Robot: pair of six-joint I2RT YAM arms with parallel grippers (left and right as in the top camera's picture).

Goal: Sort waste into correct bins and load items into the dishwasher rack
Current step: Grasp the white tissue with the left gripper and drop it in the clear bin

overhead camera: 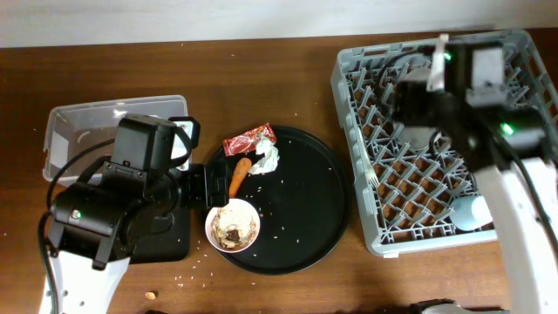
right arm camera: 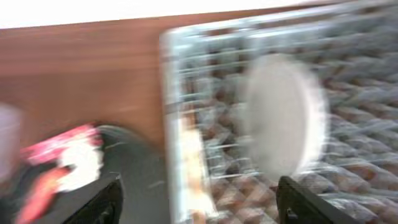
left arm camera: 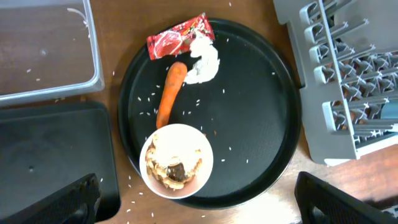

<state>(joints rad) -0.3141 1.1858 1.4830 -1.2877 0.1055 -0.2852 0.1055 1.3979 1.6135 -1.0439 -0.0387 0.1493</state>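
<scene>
On the large round black tray [overhead camera: 314, 209] lie a red snack wrapper [left arm camera: 179, 37], a crumpled white tissue [left arm camera: 205, 62] and an orange carrot piece [left arm camera: 170, 93]. A white bowl [left arm camera: 176, 160] with beige food scraps stands at the tray's front left. My left gripper [left arm camera: 199, 208] is open and empty, high above the table near the bowl. My right gripper [right arm camera: 199, 199] is open and empty over the left part of the grey dishwasher rack [overhead camera: 523, 48]. A white plate [right arm camera: 283, 115] stands upright in the rack; that view is blurred. A pale cup [overhead camera: 471, 212] lies in the rack's front.
The clear tub [overhead camera: 65, 126] stands at the back left, with the shallow black rectangular tray [left arm camera: 56, 155] in front of it, under my left arm. Rice grains are scattered on the round tray and on the table near the bowl.
</scene>
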